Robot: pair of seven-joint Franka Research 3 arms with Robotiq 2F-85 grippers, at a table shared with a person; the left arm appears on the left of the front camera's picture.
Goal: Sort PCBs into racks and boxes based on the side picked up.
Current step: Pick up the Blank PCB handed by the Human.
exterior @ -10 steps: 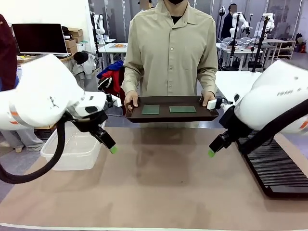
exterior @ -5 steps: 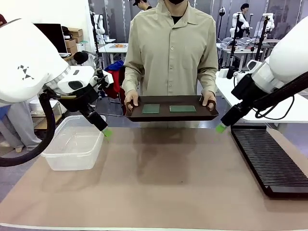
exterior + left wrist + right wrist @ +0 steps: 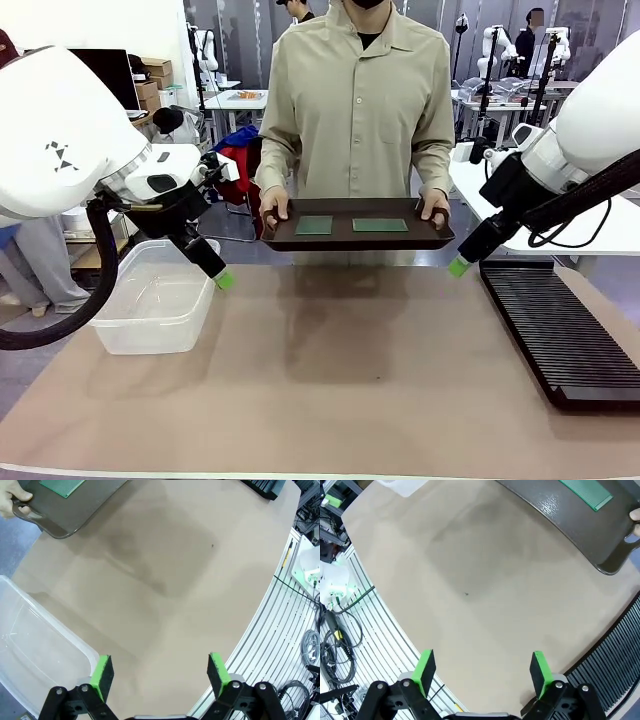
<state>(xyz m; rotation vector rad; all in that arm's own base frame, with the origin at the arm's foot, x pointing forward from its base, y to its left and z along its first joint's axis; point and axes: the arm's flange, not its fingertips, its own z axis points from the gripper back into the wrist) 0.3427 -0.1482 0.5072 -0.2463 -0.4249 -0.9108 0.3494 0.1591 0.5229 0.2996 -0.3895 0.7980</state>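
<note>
Both the left gripper point(image 3: 224, 280) and the right gripper point(image 3: 458, 266) are standing wide and empty, now lifted apart toward the left and right sides of the frame. This is clearing the upper centre, where the person's tray point(image 3: 350, 243) is offering both PCBs point(image 3: 313, 227), green side up, probably for picking.

The left gripper point(image 3: 160, 658) hangs above the brown table point(image 3: 200, 595) with its fingers point(image 3: 102, 672) spread wide and nothing between the green pads; a clear tub point(image 3: 35, 645) sits at the lower left, its rounded corner just beside the left-hand finger; at the top left a person's hand point(image 3: 11, 502) grips the handle of a dark tray point(image 3: 75, 510), on which one green PCB point(image 3: 62, 486) lies flat; a corner of the black rack point(image 3: 260, 486) shows at the top edge; metal rails point(image 3: 280, 610) and cables point(image 3: 307, 650) run past the table's edge.
</note>
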